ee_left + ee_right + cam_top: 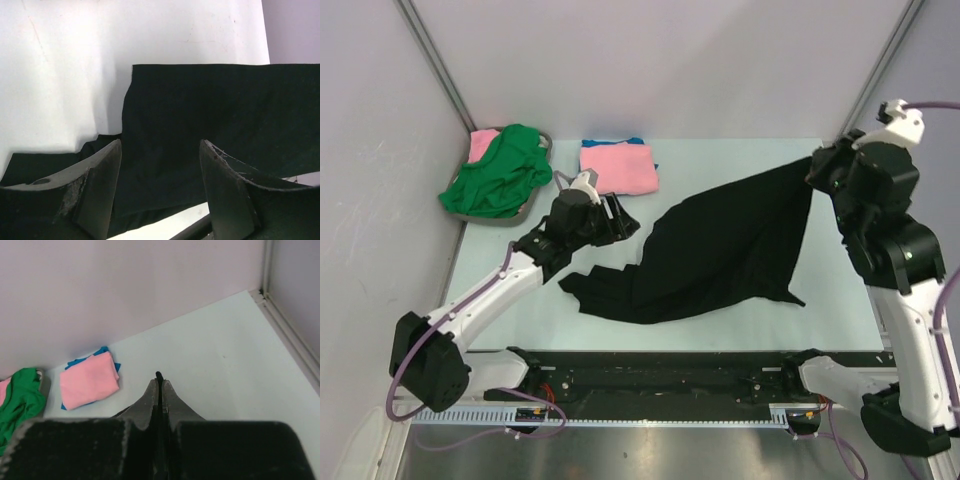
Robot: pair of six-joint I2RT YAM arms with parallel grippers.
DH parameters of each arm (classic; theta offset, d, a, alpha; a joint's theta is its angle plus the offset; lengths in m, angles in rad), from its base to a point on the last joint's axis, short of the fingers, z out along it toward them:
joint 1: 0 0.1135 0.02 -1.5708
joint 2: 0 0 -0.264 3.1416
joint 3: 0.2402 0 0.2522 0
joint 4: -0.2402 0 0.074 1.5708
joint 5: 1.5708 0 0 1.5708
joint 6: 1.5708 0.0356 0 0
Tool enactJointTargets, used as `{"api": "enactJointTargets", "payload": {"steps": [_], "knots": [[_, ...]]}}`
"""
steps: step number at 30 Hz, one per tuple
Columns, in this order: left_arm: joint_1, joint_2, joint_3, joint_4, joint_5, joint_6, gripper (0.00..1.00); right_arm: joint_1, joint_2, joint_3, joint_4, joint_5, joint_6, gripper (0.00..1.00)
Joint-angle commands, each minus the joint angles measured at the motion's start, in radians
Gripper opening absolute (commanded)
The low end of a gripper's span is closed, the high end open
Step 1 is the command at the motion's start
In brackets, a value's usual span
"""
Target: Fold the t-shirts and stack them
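We take the black t-shirt (720, 245) as our landmark. It lies spread across the middle of the bench (830, 300), with its near-left part bunched into folds. Its far-right corner is lifted off the surface.

That raised corner is in the right pincer (817, 168). In the right wrist view we see the right pincer (160, 387) clenched, with a thin edge of black cloth pressed between its fingers (150, 400).

The left pincer (623, 222) sits just beside the shirt's far-left edge. From the left wrist we see the left pincer (160, 185) released, its fingers (100, 190) standing apart and holding nothing. The black t-shirt (215, 110) rises beyond them from the pale bench (65, 75).

Beyond the black shirt's left end, well apart from it, a folded pink t-shirt (618, 166) rests on a blue t-shirt (634, 141). Only slivers of the blue one show at the edges. The right wrist camera shows the same pair, pink (90, 381) over blue (75, 361).

Further left of the black shirt stands a grey tray (546, 143). A crumpled green t-shirt (500, 172) fills it and spills over its near-left rim. A pink garment (482, 143) peeks out from under the green at the far corner.
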Motion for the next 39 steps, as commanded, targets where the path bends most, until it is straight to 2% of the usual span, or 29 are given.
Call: {"api": "enactJointTargets", "payload": {"steps": [1,9,13,16,17,20,21,23,25,29,33,34,35,36,39], "knots": [[0.007,-0.058,-0.03,-0.036,-0.033,-0.022,0.69,-0.009,-0.043,-0.021,-0.111,0.07,-0.019,0.0],[-0.031,-0.043,-0.079,0.021,0.007,-0.059,0.67,-0.006,-0.069,0.02,-0.173,0.049,-0.018,0.0],[-0.125,-0.012,-0.067,0.007,-0.021,-0.048,0.62,-0.006,-0.08,0.036,-0.207,0.009,-0.016,0.0],[-0.18,-0.018,-0.071,-0.003,-0.043,-0.047,0.57,0.003,-0.124,0.027,-0.21,-0.158,-0.035,0.0],[-0.186,-0.044,-0.088,-0.007,-0.043,-0.05,0.55,0.005,-0.144,0.005,-0.213,-0.295,-0.041,0.0],[-0.186,-0.122,-0.127,-0.04,-0.101,-0.065,0.51,0.008,-0.215,-0.053,-0.247,-0.579,-0.044,0.0],[-0.186,-0.182,-0.13,-0.056,-0.116,-0.065,0.51,0.014,-0.265,-0.129,-0.255,-0.759,-0.024,0.0],[-0.186,-0.245,-0.121,-0.115,-0.173,-0.056,0.51,0.019,-0.321,-0.227,-0.261,-0.964,0.007,0.0],[-0.185,-0.317,-0.104,-0.151,-0.193,-0.05,0.52,0.026,-0.415,-0.353,-0.291,-1.049,0.025,0.0],[-0.185,-0.385,-0.101,-0.172,-0.188,-0.059,0.53,0.025,-0.531,-0.467,-0.374,-1.26,-0.008,0.0],[-0.188,-0.37,-0.087,-0.16,-0.17,-0.068,0.52,0.031,-0.559,-0.467,-0.399,-1.278,-0.002,0.0],[-0.186,-0.352,-0.084,-0.143,-0.161,-0.073,0.52,0.024,-0.548,-0.472,-0.364,-1.292,0.008,0.0],[-0.186,-0.342,-0.085,-0.131,-0.152,-0.077,0.52,0.013,-0.54,-0.478,-0.329,-1.368,0.034,0.0],[-0.186,-0.33,-0.088,-0.12,-0.132,-0.087,0.51,0.008,-0.533,-0.481,-0.239,-1.399,0.056,0.0],[-0.188,-0.293,-0.09,-0.099,-0.121,-0.096,0.51,0.014,-0.465,-0.492,-0.088,-1.398,0.106,0.0]]}}
